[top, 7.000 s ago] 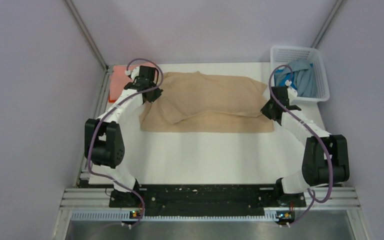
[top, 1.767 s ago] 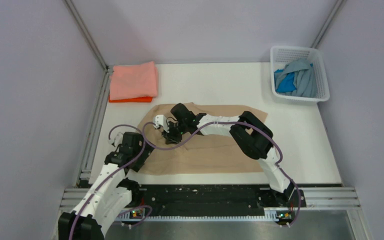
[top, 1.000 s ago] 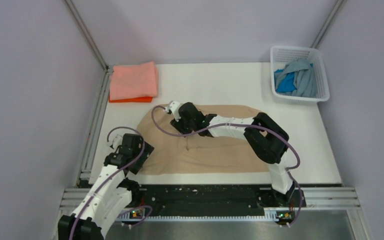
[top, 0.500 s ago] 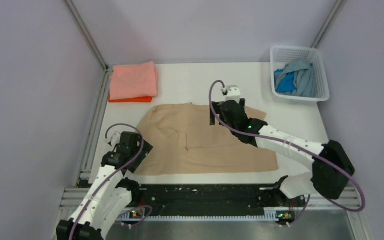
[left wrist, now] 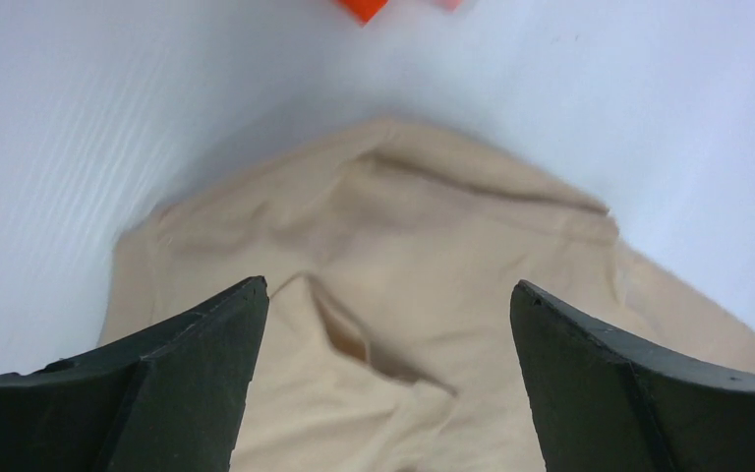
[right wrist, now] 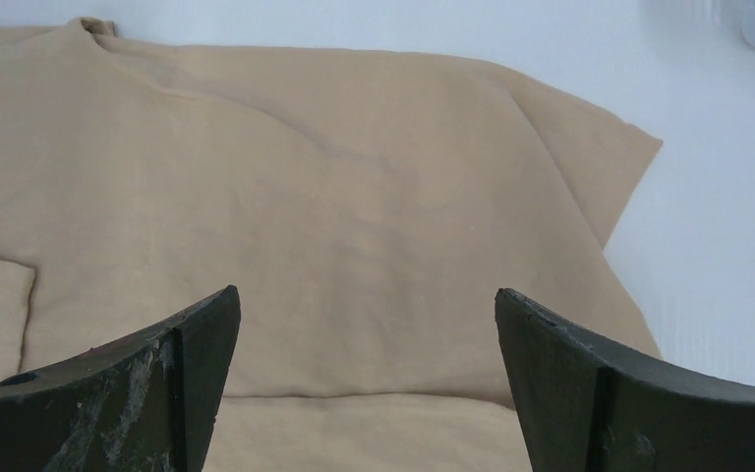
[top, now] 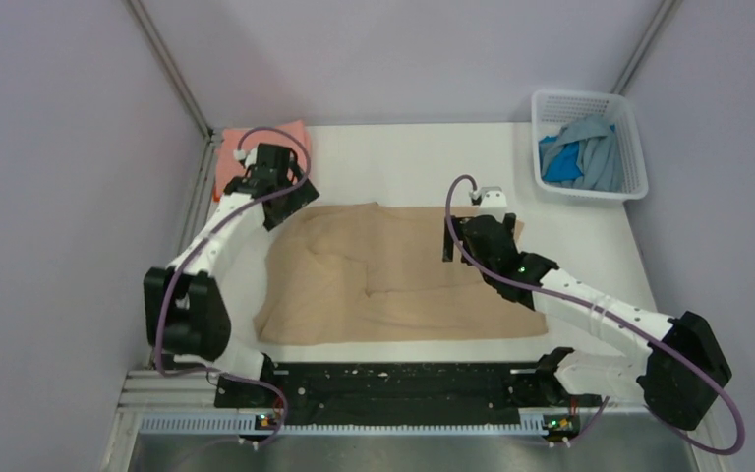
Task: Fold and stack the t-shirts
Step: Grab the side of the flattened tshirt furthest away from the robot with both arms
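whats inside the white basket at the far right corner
The white basket holds a crumpled blue shirt and a light blue-grey shirt, bunched together. Its floor, and anything beneath them, is covered.

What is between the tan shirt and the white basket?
Only bare white table lies between the tan shirt and the basket, seen from the top camera.

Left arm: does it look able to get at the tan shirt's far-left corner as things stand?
Probably yes: the left gripper hangs open above that corner of the tan shirt, nothing between them.
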Robot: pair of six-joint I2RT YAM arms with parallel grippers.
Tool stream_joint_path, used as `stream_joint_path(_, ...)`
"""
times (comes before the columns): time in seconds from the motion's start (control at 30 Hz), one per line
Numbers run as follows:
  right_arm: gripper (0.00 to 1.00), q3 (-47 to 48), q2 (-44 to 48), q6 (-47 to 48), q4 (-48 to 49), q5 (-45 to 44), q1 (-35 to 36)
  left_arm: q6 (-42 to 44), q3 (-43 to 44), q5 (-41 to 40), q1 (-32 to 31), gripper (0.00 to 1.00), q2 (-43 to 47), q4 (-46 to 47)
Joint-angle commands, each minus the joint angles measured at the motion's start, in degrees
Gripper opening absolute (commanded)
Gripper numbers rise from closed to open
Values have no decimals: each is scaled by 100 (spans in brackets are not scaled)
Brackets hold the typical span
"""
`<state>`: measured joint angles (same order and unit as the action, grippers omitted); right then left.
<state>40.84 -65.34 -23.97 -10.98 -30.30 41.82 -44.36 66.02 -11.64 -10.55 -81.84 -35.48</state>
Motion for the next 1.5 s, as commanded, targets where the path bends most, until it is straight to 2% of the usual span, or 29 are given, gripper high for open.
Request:
stream_joint_path(0.0,99,-40,-9,171,142,-142,-136,613,1448,351,64,96,-1574,-423)
stream_joint_path(0.13,99,8,-171,203,49,-158,-199,762,2438,717,62,93,-2873,-590)
stream_joint_path(0.33,99,3,-283,242,44,-186,-288,1289,3198,966,70,88,-3959,-527)
stream_joint_path(0.4,99,3,-313,251,44,-210,-304,1502,3245,1128,62,84,-4120,-534)
stream_joint_path(0.57,99,6,-381,253,62,-240,-350,1732,2946,1096,9,83,-4177,-487)
stream_joint_path(0.77,99,34,-518,303,53,-337,-357,1729,2895,-179,-329,84,-4283,-1129)
stream_joint_path(0.97,99,41,-597,320,52,-409,-361,1519,3394,-441,-364,82,-4787,-1675)
stream_joint_path(1.07,99,5,-609,306,49,-555,-366,1552,3528,-412,-427,73,-4868,-1773)
stream_joint_path(1.13,99,5,-614,310,37,-625,-376,1561,3492,-350,-476,60,-4861,-1786)
stream_joint_path(1.2,99,11,-590,306,34,-652,-377,1541,3450,-350,-513,39,-4842,-1787)
stream_joint_path(1.23,99,11,-569,312,36,-653,-379,1536,3426,-343,-510,27,-4827,-1782)
stream_joint_path(1.27,99,4,-549,310,29,-656,-382,1518,3400,-367,-508,10,-4807,-1752)
stream_joint_path(1.3,99,-7,-523,305,26,-653,-386,1468,3381,-411,-498,0,-4787,-1740)
stream_joint_path(1.47,99,-67,-385,293,34,-719,-390,1114,3433,-918,-454,0,-4433,-1755)
